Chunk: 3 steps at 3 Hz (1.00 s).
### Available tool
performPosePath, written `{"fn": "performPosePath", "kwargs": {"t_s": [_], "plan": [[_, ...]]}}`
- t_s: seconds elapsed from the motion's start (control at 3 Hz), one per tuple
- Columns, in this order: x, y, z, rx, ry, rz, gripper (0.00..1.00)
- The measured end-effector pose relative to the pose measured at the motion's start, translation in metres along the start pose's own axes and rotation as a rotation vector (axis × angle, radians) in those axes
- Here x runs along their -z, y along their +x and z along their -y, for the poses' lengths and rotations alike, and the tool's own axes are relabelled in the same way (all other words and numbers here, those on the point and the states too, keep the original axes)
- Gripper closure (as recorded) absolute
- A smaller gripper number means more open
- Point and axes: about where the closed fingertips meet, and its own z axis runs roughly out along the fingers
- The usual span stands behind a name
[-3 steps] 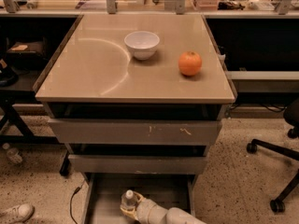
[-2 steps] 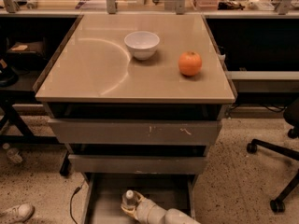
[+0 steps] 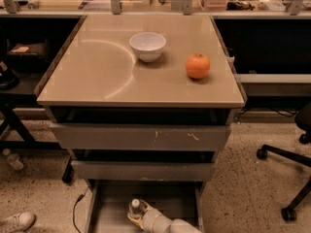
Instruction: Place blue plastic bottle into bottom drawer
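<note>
Placement step, nearly done: gripper (image 3: pixel 137 218) clamps the blue plastic bottle (image 3: pixel 135 208) upright inside the open bottom drawer (image 3: pixel 109 205).
Next, we reckon: release, then withdraw cleanly so we don't tip it.

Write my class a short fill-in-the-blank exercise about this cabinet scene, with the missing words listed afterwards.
1. On the cabinet top, the white bowl stands to the picture's left of an ___.
2. The blue plastic bottle has a ___ cap.
3. The end effector is at that bottle inside the bottom drawer, which stands ___.

Missing words: orange; white; open.
</note>
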Motion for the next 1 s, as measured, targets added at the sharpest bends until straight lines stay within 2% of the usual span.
{"fn": "performPosePath", "kwargs": {"t_s": [0.67, 1.0], "plan": [[-0.009, 0.022, 0.003, -0.025, 0.016, -0.040, 1.00], [-0.009, 0.023, 0.003, -0.025, 0.016, -0.040, 0.82]]}}
